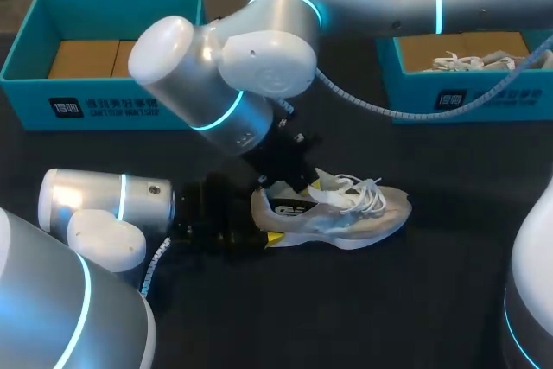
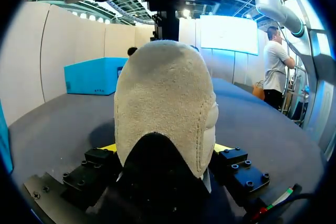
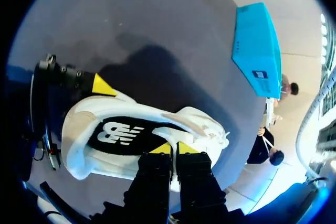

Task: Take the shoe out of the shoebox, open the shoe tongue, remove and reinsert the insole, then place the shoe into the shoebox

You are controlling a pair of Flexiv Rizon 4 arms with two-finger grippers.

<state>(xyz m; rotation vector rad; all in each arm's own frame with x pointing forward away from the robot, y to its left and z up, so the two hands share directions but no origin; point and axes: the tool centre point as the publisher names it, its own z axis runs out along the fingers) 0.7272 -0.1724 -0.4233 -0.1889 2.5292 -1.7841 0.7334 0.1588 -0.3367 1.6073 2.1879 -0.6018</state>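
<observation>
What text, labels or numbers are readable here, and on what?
Left shoebox front: dark logo block plus a line of print, too blurred to read.
Right shoebox front: same kind of print, too blurred.
Insole of the shoe: white logo mark, no legible word.
No numbers or signs elsewhere.

The shoe (image 1: 346,216), a pale grey-white sneaker with white laces, sits upright around the middle of the table (image 1: 449,300), heel toward the left edge and toe toward the right. Its black insole (image 3: 118,135) lies inside. An open teal shoebox (image 1: 104,101) stands at the far left corner, and a second shoebox (image 1: 458,92) at the far right.
</observation>
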